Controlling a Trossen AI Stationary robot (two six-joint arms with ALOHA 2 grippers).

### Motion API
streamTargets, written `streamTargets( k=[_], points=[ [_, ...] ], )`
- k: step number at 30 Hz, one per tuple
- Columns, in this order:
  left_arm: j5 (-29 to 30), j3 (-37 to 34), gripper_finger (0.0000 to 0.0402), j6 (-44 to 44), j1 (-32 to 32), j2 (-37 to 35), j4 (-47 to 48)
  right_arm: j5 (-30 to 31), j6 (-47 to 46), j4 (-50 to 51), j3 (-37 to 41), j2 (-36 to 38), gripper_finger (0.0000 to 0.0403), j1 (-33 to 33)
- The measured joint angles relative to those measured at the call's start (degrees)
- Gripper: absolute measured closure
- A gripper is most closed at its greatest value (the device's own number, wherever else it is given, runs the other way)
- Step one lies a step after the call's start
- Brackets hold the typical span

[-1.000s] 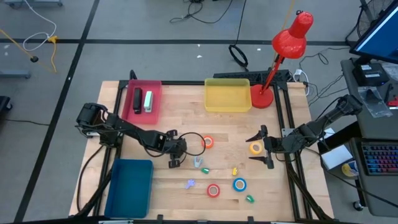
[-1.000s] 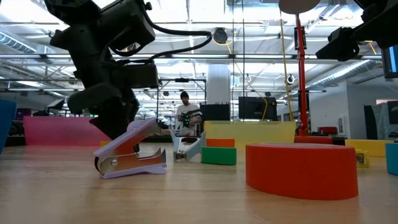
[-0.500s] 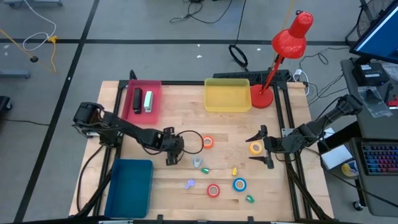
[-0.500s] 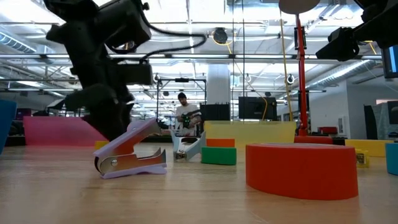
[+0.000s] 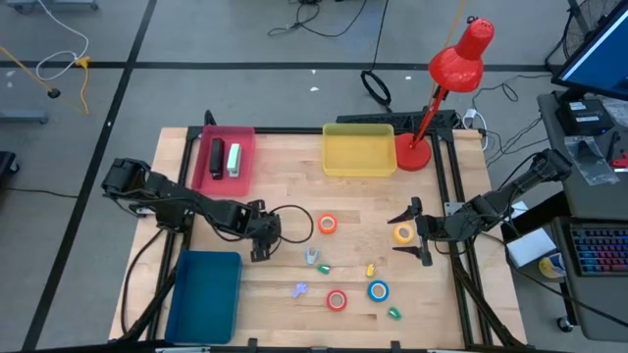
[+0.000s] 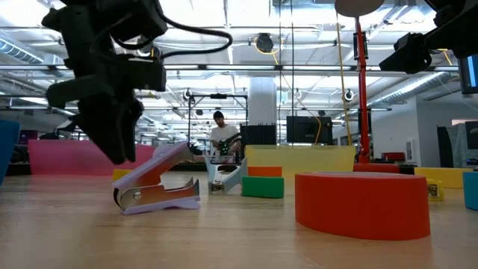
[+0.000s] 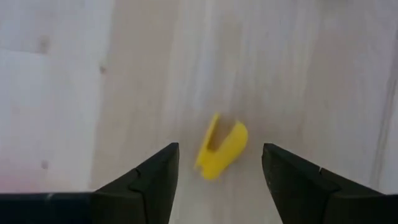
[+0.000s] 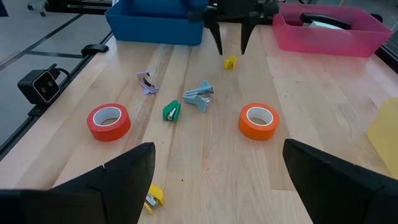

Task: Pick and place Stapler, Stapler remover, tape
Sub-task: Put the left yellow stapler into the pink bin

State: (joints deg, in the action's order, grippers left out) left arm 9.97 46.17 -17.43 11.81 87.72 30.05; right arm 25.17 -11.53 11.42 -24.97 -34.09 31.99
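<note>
Down at centre-left of the high view, the left gripper (image 5: 258, 245) hangs with jaws parted and empty over a small yellow plastic staple remover (image 7: 221, 147) lying on the pale wooden table (image 5: 285, 176); the right gripper (image 5: 410, 235) waits wide open, empty, well above the table; the orange-red tape roll (image 5: 327, 224) sits mid-frame.

My overhead camera looks straight down on the whole light wooden table (image 5: 294, 167). My low camera sits at tabletop level, very near a lilac plastic staple remover (image 6: 157, 185), facing the room behind. My left wrist camera stares close down at a small yellow plastic staple remover (image 7: 221, 147). My right wrist camera looks across the table and shares both removers.
</note>
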Motion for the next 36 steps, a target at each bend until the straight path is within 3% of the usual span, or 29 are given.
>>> streamTargets(
  k=[11, 30, 36],
  points=[
    [0.1, 0.0, 0.0172, 2.3, 0.0, 1.5, 2.9, 0.0, 0.0, 0.0, 0.0, 0.0, 0.0058, 0.0],
    [2.1, 0.3, 0.0172, 8.1, -0.9, 7.5, -2.0, 0.0, -1.2, -0.2, 0.9, 0.0, 0.0061, 0.0],
    [1.3, 0.3, 0.0219, 6.8, -0.8, 7.6, -2.1, 0.0, -1.5, -0.4, 1.7, 0.0, 0.0058, 0.0]
  ],
)
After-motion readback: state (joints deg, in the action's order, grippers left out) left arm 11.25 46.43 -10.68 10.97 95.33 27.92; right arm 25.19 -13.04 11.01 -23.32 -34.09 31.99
